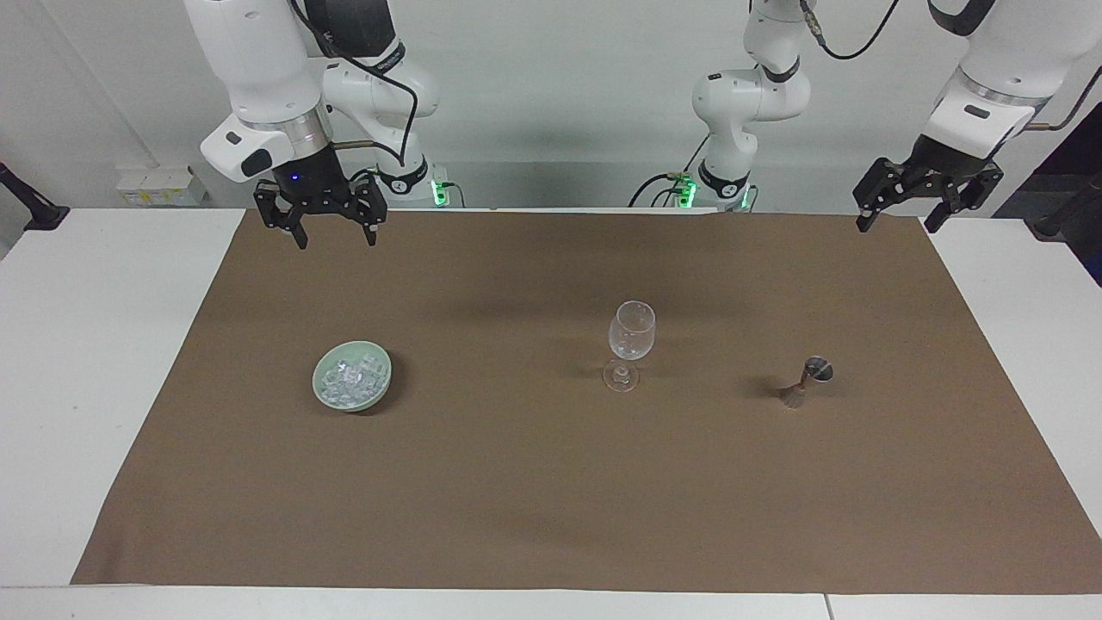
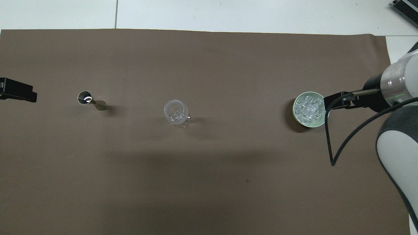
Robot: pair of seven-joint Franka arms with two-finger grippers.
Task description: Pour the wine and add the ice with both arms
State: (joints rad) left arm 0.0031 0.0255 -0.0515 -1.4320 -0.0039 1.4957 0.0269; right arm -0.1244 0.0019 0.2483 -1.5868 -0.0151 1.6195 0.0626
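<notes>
Ice (image 1: 350,380) heaped in green bowl (image 1: 381,387), toward right arm's end; wine glass (image 1: 630,343) mid-cloth; steel jigger (image 1: 807,381) toward left arm's end. Right gripper (image 1: 335,229) and left gripper (image 1: 898,215) raised, spread wide, holding nothing.

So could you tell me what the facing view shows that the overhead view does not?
Only the facing view shows both grippers whole, open and raised: the right gripper above the cloth's edge nearest the robots, the left gripper likewise at its own end, plus both arm bases. Only the overhead view looks straight into the metal jigger. Both show the ice in the green bowl, the upright, empty wine glass mid-cloth, and the brown cloth.
</notes>
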